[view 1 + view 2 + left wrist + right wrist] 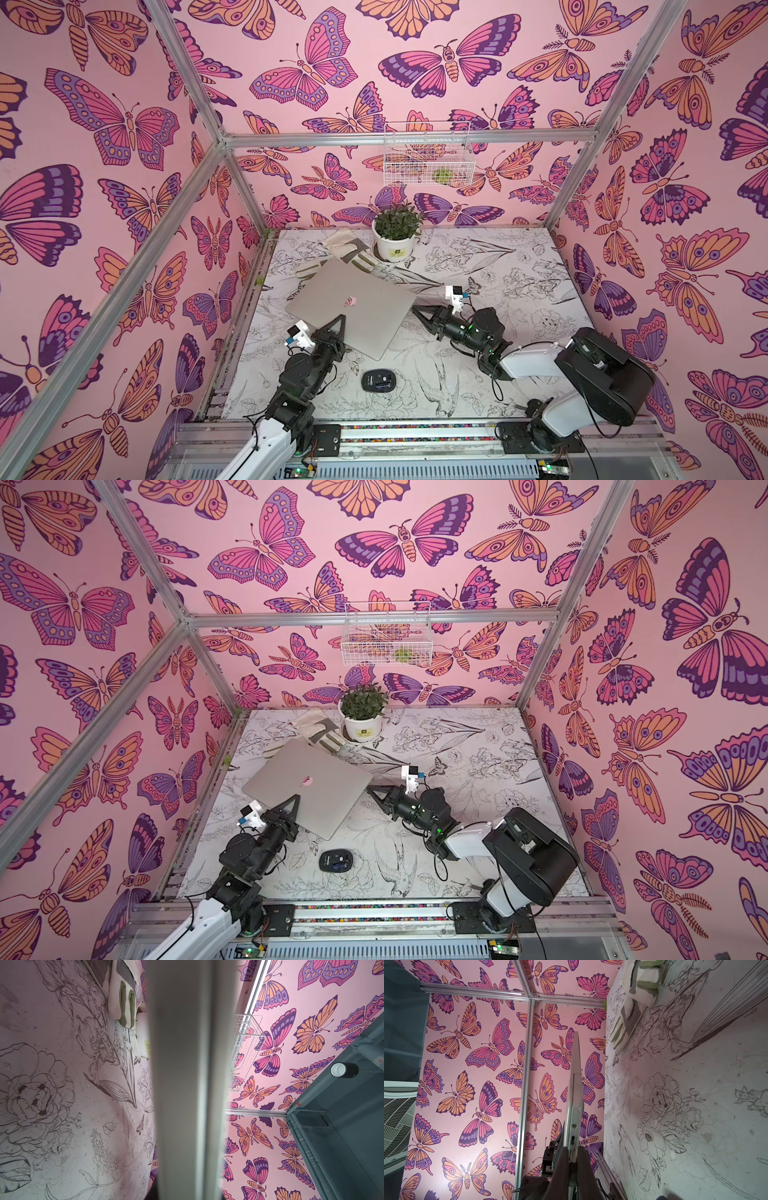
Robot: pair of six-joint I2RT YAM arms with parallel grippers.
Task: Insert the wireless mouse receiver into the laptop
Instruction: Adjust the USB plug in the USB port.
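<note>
The closed silver-grey laptop [353,305] [307,781] is held at a slant between both arms and looks raised off the flowered table [498,291]. My left gripper [340,323] [295,803] is shut on its near edge. My right gripper [415,309] [370,789] is shut on its right corner. In the right wrist view the dark fingers [562,1167] clamp the laptop's thin side [575,1105], where small port slots show. The laptop's edge [182,1084] fills the middle of the left wrist view. The wireless mouse receiver is not visible on its own.
A black mouse [377,380] [336,860] lies underside up near the table's front. A potted plant [397,237] and pale gloves [347,253] sit at the back, just behind the laptop. A white wire basket [428,153] hangs on the back wall.
</note>
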